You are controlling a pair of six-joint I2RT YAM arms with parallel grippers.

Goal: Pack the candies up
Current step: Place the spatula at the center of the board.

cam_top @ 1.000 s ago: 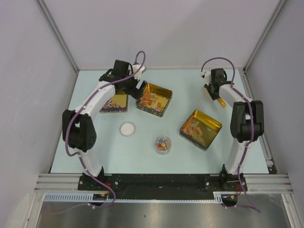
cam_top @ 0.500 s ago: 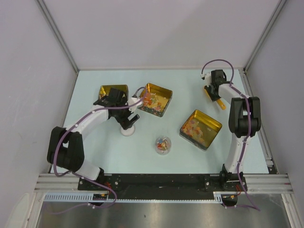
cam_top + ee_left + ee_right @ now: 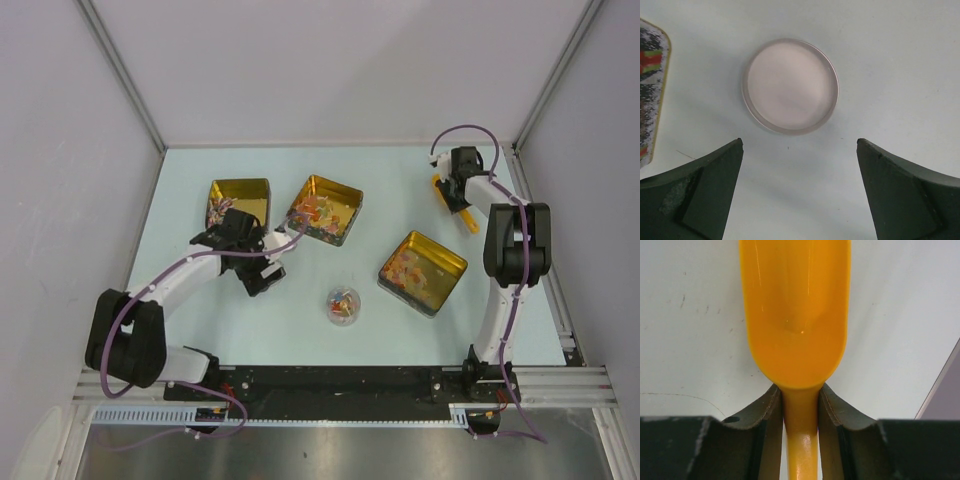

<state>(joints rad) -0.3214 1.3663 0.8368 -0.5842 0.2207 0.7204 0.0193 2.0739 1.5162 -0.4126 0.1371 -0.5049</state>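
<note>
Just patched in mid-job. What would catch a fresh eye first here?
The bright orange scoop clamped in the right hand at the far right of the table, its bowl empty. Then the multicoloured candies heaped in open gold tins across the middle, and the left hand hanging open right above a white round lid.

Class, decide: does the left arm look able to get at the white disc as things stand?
Probably yes: the left end effector, open, hovers just above the white disc, with nothing between.

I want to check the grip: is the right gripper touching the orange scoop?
Touching. The right wrist view shows the right gripper pressing both sides of the handle of the orange scoop.
</note>
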